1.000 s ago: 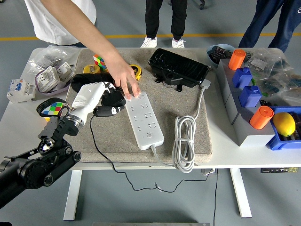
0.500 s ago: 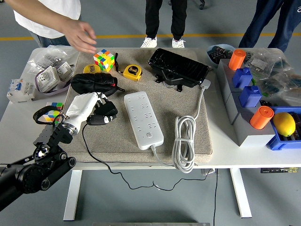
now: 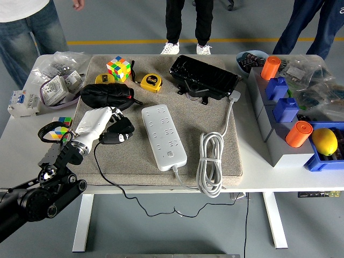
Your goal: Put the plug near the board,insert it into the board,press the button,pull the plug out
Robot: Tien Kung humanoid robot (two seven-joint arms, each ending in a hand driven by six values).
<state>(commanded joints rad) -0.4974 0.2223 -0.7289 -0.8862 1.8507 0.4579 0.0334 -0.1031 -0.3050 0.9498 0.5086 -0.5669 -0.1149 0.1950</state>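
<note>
Person's arm gone; left hand (image 3: 102, 122) holds plug (image 3: 119, 134) pointing right toward board (image 3: 163, 136).

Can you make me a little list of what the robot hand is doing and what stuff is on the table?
left hand: curled on the black plug
power strip: white, flat on the mat, right of the plug, not touching it
plug state: not inserted
strip cable: coiled, right of strip
Rubik's cube: far left of mat
tape measure: right of the cube
right hand: not visible
</note>
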